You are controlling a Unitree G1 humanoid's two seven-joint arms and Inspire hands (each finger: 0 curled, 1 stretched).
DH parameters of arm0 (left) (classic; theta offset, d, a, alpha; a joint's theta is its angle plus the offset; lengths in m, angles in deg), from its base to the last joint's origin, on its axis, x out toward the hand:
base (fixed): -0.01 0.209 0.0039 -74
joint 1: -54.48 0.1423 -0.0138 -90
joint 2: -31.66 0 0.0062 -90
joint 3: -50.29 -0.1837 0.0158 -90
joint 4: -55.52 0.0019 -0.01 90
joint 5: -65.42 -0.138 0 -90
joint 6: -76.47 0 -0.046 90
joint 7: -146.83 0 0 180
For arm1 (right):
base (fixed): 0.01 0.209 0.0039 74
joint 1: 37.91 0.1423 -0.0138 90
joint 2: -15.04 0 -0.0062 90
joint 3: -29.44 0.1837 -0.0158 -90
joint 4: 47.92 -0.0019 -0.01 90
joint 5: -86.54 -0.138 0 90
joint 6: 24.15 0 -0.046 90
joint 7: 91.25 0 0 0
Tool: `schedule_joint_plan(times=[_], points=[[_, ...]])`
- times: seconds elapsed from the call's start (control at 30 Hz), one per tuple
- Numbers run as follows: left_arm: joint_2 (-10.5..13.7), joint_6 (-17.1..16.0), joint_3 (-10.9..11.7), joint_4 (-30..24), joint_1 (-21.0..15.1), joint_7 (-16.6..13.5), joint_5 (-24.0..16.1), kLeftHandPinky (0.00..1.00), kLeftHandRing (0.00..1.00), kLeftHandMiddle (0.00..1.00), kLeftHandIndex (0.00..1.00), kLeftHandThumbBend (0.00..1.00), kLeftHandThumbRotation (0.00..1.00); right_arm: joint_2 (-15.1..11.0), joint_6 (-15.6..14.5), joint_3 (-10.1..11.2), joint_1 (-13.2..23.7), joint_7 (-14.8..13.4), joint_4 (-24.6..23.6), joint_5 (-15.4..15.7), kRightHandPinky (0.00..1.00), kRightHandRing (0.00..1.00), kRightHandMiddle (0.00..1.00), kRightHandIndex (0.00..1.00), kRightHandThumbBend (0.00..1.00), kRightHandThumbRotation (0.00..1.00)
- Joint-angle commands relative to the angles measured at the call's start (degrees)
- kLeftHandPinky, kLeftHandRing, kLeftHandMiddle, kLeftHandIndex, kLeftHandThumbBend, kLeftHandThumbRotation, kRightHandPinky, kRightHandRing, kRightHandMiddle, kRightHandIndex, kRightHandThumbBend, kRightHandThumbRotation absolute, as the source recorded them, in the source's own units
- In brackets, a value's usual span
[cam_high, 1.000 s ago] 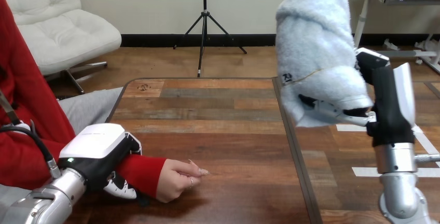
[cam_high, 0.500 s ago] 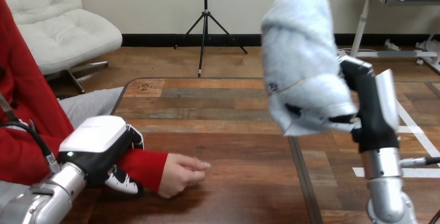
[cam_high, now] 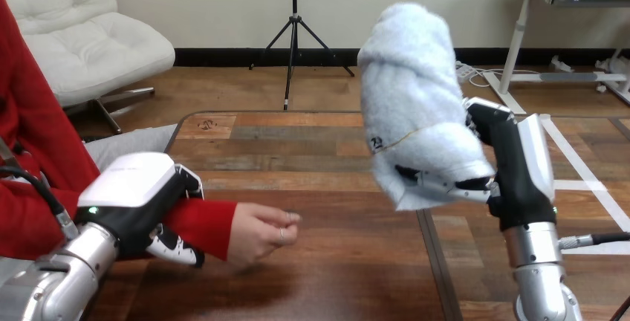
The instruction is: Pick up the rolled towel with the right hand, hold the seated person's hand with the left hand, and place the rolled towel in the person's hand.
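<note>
My right hand (cam_high: 512, 172) is shut on the rolled towel (cam_high: 417, 102), a pale blue-white roll held upright above the table's right part. My left hand (cam_high: 141, 206) is at the lower left, its fingers curled round the person's wrist in a red sleeve (cam_high: 199, 226). The person's hand (cam_high: 261, 233) sticks out to the right of my left hand, loosely closed and low over the wooden table (cam_high: 312, 157). The towel is up and to the right of the person's hand, apart from it.
The table's right edge (cam_high: 434, 261) runs down just below the towel, with more wooden tabletop beyond it. The person sits at the left side.
My right hand has carried the towel left and a little lower, toward the person's hand. My left hand and the person's wrist have risen slightly.
</note>
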Motion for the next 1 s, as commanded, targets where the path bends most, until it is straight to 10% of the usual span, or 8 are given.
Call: schedule_joint_plan(times=[0.0,0.97], points=[[0.7,-2.1,3.8,-5.6,-5.9,-1.5,2.4,0.32,0.37,0.41,0.4,0.77,0.0,0.9,0.6,0.1,3.1,-1.4,-0.2,-0.6,0.24,0.3,0.38,0.45,0.74,0.0],[-0.1,-1.4,5.6,-7.7,-8.1,0.1,3.9,0.35,0.39,0.43,0.4,0.78,0.0,2.1,0.4,-0.7,3.2,-1.6,1.8,-0.2,0.28,0.34,0.4,0.45,0.72,0.0]])
